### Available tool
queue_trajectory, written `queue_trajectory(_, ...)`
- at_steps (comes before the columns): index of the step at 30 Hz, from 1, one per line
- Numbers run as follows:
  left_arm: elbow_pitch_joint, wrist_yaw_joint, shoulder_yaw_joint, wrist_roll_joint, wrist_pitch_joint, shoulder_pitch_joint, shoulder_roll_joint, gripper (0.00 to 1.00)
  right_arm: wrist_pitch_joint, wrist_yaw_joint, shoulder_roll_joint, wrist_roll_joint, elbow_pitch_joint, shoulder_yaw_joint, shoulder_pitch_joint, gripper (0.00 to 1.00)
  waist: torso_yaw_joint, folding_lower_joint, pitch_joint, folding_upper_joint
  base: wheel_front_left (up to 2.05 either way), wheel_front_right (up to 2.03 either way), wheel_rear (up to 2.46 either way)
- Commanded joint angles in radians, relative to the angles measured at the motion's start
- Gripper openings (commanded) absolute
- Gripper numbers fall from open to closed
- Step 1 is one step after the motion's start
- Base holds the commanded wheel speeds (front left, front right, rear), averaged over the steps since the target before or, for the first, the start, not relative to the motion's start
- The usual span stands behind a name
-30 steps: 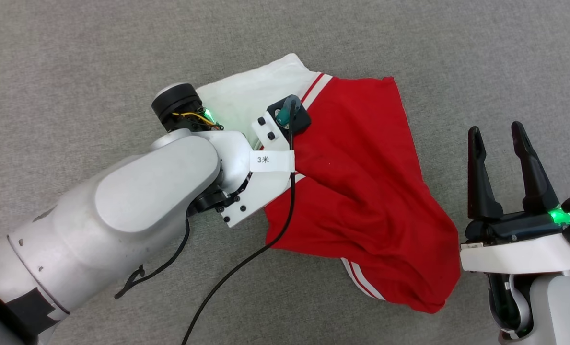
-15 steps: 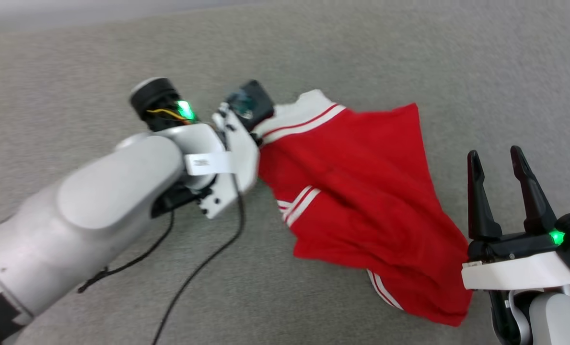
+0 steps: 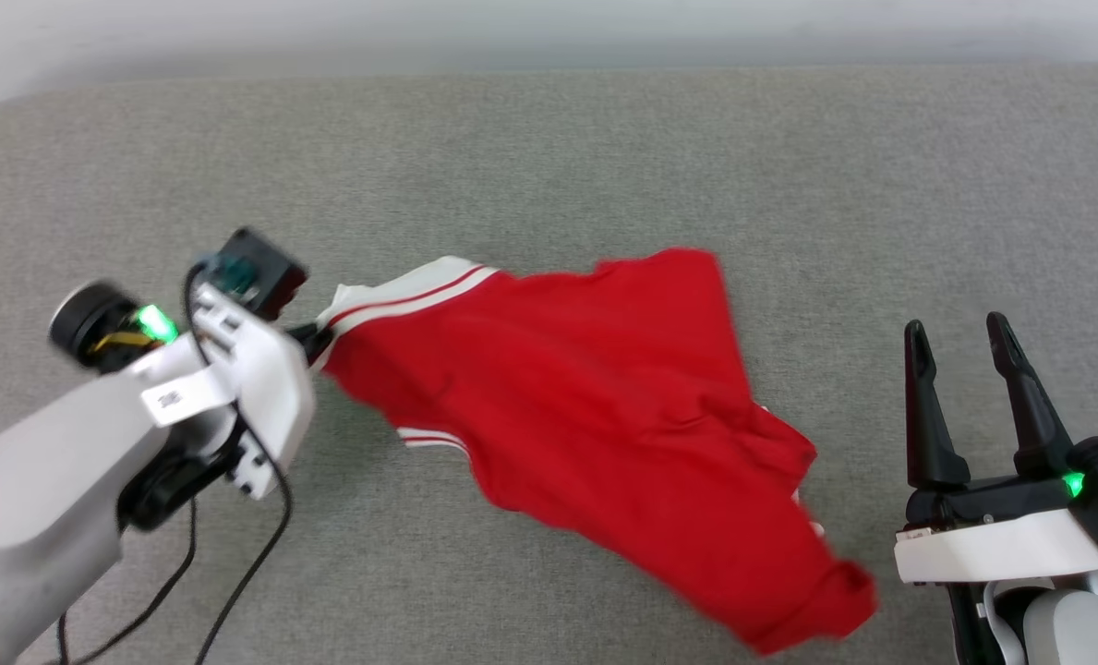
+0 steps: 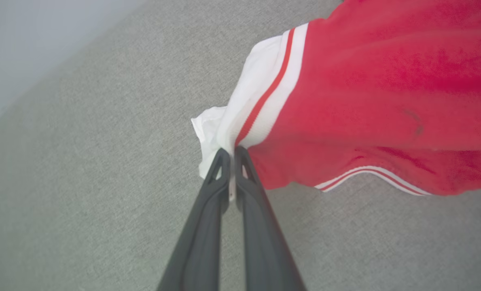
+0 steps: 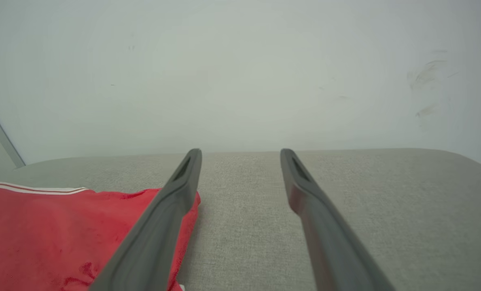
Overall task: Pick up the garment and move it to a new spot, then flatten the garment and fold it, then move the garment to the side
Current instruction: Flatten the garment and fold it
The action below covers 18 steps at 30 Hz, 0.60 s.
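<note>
Head view: your left gripper [image 3: 316,340] is at the left edge of the action, its tips hidden against the cloth. The red sports-jersey garment [image 3: 604,406] with white striped trim runs from that gripper slantwise toward the lower right across the grey woven fabric surface [image 3: 549,166]. Its far corner lies near your right gripper [image 3: 955,325]. That gripper waits at the lower right with its two long dark fingers spread and nothing between them. A thin black cable [image 3: 253,563] hangs from the left arm.

Left wrist view: here's the close look. The left gripper [image 4: 231,151] has its fingers pressed together, pinching the bunched white sleeve [image 4: 240,117] right at the tips. The red-and-white striped band [image 4: 272,87] sits just above the pinch. The garment [image 4: 386,101] spreads away to the right over the grey surface [image 4: 82,161].

Right wrist view: the right gripper [image 5: 241,152] stands wide apart and empty above the grey surface [image 5: 386,194]. The garment [image 5: 62,234] lies at the lower left, partly behind the left-hand finger, and a pale plain wall [image 5: 240,60] rises beyond.
</note>
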Motion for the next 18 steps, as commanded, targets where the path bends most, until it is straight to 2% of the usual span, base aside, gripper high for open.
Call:
queue_trajectory(1, -0.005, 0.018, 0.007, -0.020, -0.011, 0.042, 0.019, 0.00, -0.002, -0.001, 0.001, -0.003, 0.000, -0.001, 0.011, 1.00, 0.013, 0.0001, -0.007, 0.0000, 0.00, 0.00, 0.00)
queue_trajectory(5, 0.014, 0.059, 0.019, -0.084, -0.038, 0.134, 0.078, 0.00, -0.002, -0.001, 0.001, -0.006, 0.001, -0.003, 0.013, 1.00, 0.022, 0.0001, -0.008, 0.0000, 0.00, 0.00, 0.00)
queue_trajectory(9, 0.046, 0.083, 0.020, -0.139, -0.059, 0.215, 0.098, 0.00, -0.002, -0.001, 0.001, -0.011, 0.003, -0.003, 0.013, 1.00, 0.025, 0.0001, -0.008, 0.0000, 0.00, 0.00, 0.00)
queue_trajectory(13, 0.105, 0.083, 0.009, -0.181, -0.062, 0.279, 0.084, 0.00, -0.002, -0.001, 0.001, -0.020, 0.005, -0.007, 0.017, 1.00, 0.026, 0.0001, -0.008, 0.0000, 0.00, 0.00, 0.00)
queue_trajectory(17, 0.155, 0.065, 0.007, -0.200, -0.101, 0.315, 0.033, 0.00, -0.002, -0.001, 0.001, -0.028, 0.009, -0.007, 0.021, 1.00, 0.026, 0.0001, -0.019, 0.0000, 0.00, 0.00, 0.00)
queue_trajectory(18, 0.165, 0.066, 0.013, -0.201, -0.125, 0.319, 0.020, 0.10, -0.002, -0.001, 0.001, -0.032, 0.009, -0.008, 0.023, 1.00, 0.026, 0.0001, -0.024, 0.0000, 0.00, 0.00, 0.00)
